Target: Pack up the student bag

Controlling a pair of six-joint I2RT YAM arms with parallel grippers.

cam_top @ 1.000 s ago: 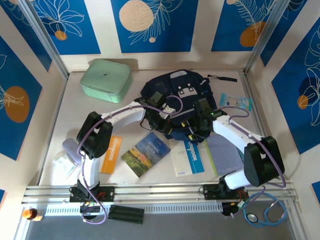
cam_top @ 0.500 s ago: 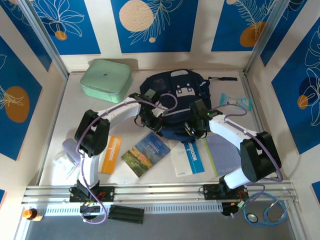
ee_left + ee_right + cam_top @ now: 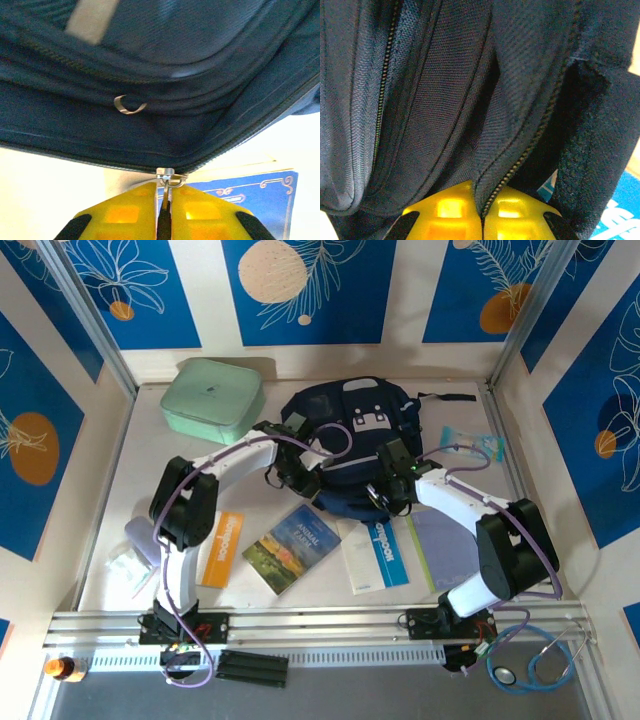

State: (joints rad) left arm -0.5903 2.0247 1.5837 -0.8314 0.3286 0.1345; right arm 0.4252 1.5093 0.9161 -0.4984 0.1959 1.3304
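Observation:
The student bag [image 3: 352, 425] lies in the middle of the table, navy blue with white patches on its front pocket. My left gripper [image 3: 299, 469] is at the bag's near left edge. In the left wrist view its yellow fingers [image 3: 131, 212] are shut on the metal zipper pull [image 3: 166, 184], which hangs from the slider on the bag [image 3: 150, 60]. My right gripper [image 3: 386, 491] is at the bag's near right edge. In the right wrist view its fingers [image 3: 447, 210] pinch the fabric edge along the zipper teeth [image 3: 492, 197] of the bag [image 3: 445, 100].
A mint-green case [image 3: 212, 398] stands at the back left. In front of the bag lie an orange booklet [image 3: 222, 548], a paperback [image 3: 292, 547], a blue-and-white booklet [image 3: 375, 555] and a lilac notebook [image 3: 450, 545]. A small packet [image 3: 472, 443] lies to the bag's right.
My right gripper has shut on the bag's zipper edge. The left gripper has shifted slightly left.

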